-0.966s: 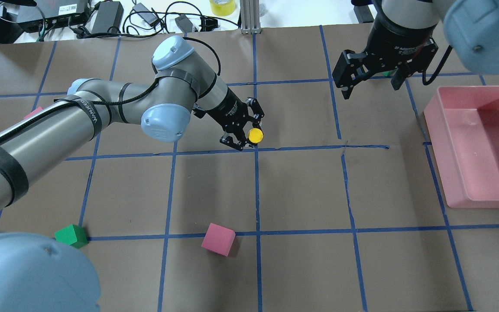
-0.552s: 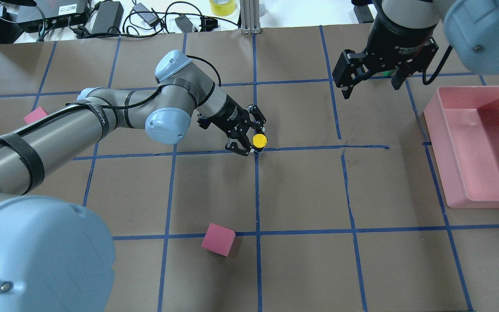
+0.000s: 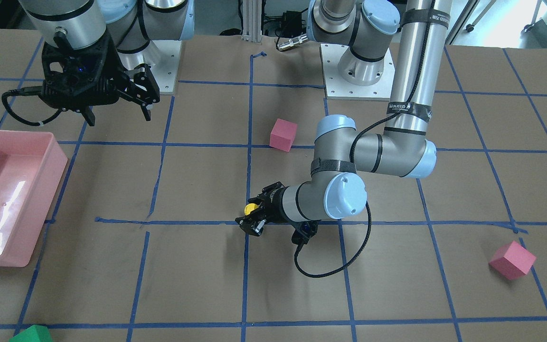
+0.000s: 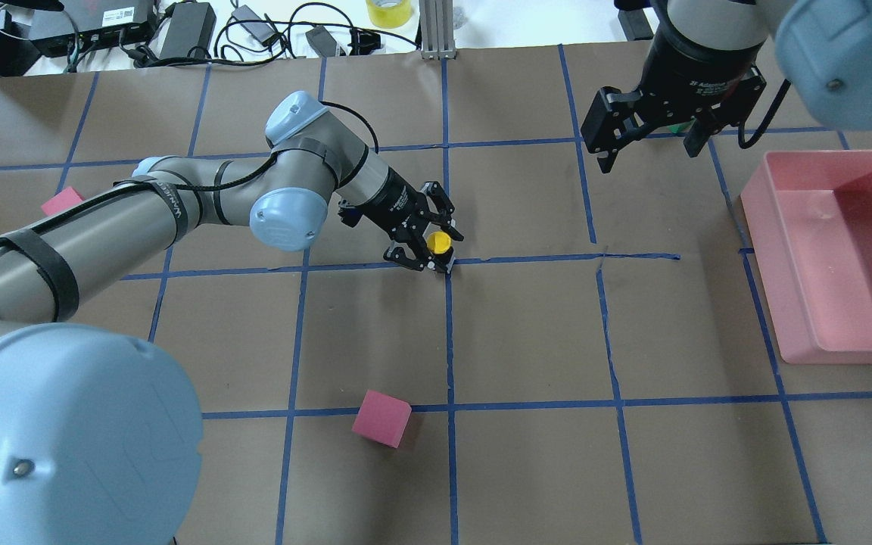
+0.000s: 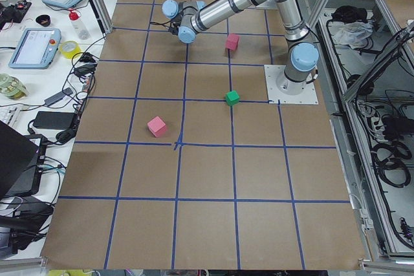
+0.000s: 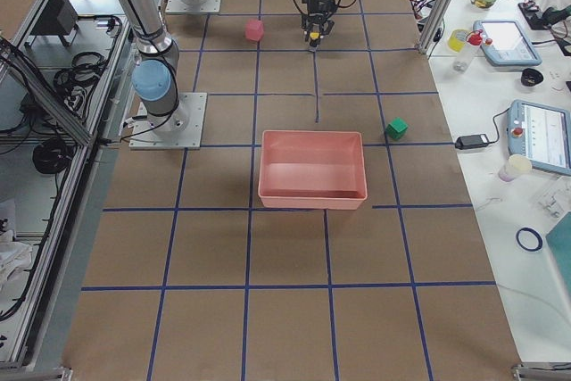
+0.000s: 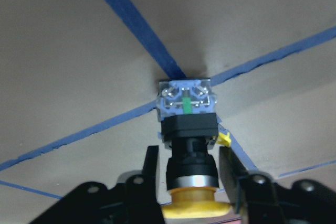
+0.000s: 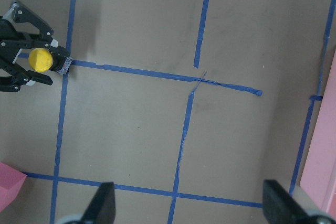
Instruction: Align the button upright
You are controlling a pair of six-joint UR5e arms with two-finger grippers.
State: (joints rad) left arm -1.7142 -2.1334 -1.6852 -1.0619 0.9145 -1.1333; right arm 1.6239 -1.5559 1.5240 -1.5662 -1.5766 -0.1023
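The button [image 4: 440, 246] has a round yellow cap, a black collar and a silver-and-black base. My left gripper [image 4: 430, 247] is opening around it, low over a blue tape crossing. In the left wrist view the button [image 7: 187, 124] sits between both fingers [image 7: 151, 167], base toward the tape cross, cap toward the wrist. It leans rather than standing straight. It also shows in the front view [image 3: 250, 208] and the right wrist view [image 8: 41, 60]. My right gripper [image 4: 648, 147] hangs open and empty over the far right of the table.
A pink bin [image 4: 758, 227] stands at the right edge. One pink cube [image 4: 381, 418] lies near the front, another [image 4: 61, 202] at far left behind my left arm. A green cube [image 3: 31, 334] sits beyond the bin. Cables and boxes line the table's far edge.
My left arm has come down and drawn back a little and its gripper is opening around the button. The button's base is now at the tape crossing. The right arm has not moved.
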